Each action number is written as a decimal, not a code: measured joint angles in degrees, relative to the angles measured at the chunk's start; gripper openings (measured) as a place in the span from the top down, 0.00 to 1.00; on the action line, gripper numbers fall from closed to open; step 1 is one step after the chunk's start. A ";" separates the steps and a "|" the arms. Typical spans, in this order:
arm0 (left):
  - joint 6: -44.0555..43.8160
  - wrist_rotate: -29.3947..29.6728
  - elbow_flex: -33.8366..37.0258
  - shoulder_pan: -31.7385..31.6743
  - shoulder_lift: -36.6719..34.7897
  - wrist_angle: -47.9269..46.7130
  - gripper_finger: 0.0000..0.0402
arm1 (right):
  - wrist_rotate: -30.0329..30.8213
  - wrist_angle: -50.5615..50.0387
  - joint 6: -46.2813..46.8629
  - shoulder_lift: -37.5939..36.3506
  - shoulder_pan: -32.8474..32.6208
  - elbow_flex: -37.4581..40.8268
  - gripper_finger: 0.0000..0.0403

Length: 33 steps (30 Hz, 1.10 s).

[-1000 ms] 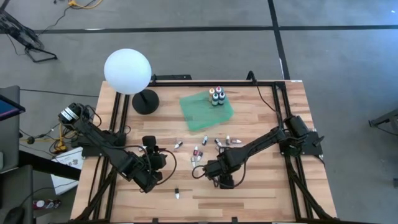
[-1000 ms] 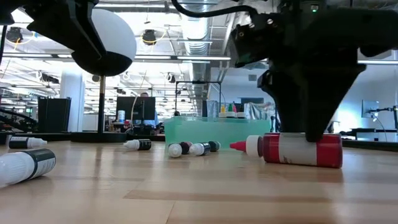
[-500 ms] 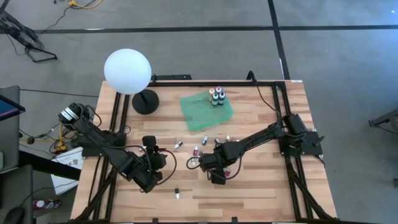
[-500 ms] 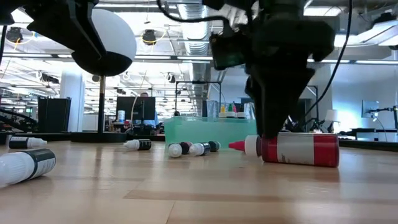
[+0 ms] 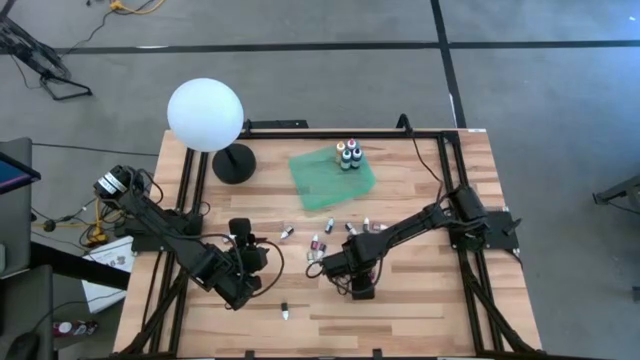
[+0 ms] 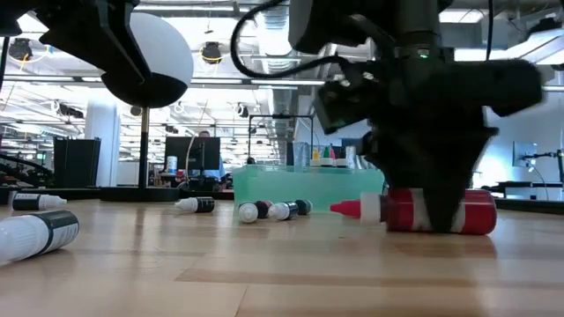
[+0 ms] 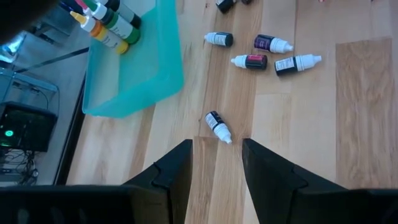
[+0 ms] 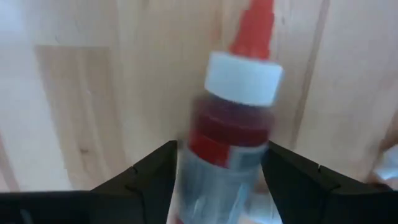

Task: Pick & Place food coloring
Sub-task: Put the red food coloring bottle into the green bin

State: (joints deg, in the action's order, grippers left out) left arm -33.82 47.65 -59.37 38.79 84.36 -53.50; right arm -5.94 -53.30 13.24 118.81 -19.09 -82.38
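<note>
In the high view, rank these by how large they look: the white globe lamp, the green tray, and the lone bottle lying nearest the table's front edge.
1. White globe lamp, the largest patch of the three; it stands taller, so nearness to the overhead camera may inflate it.
2. Green tray, somewhat smaller in outline.
3. Lone bottle, by far the smallest.
</note>
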 joint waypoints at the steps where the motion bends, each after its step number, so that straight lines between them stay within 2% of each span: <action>1: 0.00 0.25 0.00 0.00 0.00 0.03 0.67 | -0.19 0.06 -0.30 -0.24 0.02 -0.24 0.47; 9: 0.00 0.83 0.00 -0.01 0.00 0.27 0.67 | -0.19 2.50 0.21 -0.70 1.43 -2.00 0.51; 22: 0.01 0.84 0.00 -0.02 0.00 0.26 0.67 | -0.34 7.12 -3.27 -0.44 2.36 -2.06 0.49; 33: -0.01 0.81 0.00 -0.02 0.00 0.27 0.67 | -0.32 5.78 -3.86 -0.42 2.49 -2.08 0.53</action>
State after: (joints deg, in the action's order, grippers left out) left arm -33.83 48.46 -59.37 38.76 84.36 -53.23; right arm -6.26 -47.52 9.39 118.39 -16.60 -84.47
